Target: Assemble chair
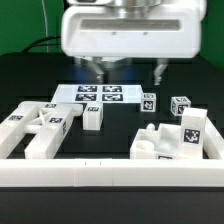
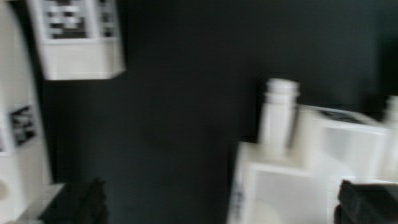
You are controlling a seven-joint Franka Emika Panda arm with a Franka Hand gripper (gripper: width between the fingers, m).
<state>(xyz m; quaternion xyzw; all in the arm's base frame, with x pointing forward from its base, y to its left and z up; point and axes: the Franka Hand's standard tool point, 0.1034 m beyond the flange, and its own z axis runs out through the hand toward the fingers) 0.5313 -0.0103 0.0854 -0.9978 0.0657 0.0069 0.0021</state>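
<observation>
The end effector (image 1: 129, 70) hangs wide open and empty at 12 o'clock, and the big white chair piece (image 1: 168, 140) sits at 4 o'clock on the bench (image 1: 112, 135), so a crooked drop may bump it and push it away.

All chair parts are white and carry marker tags.
- Exterior view's left, near: a cluster of long pieces (image 1: 35, 125), lying flat and touching.
- Centre: a small block (image 1: 92, 117).
- Farther right: a small cube (image 1: 148, 102) and a second cube (image 1: 179, 104), standing apart.
- Near right: a large blocky piece (image 1: 160, 145).
</observation>
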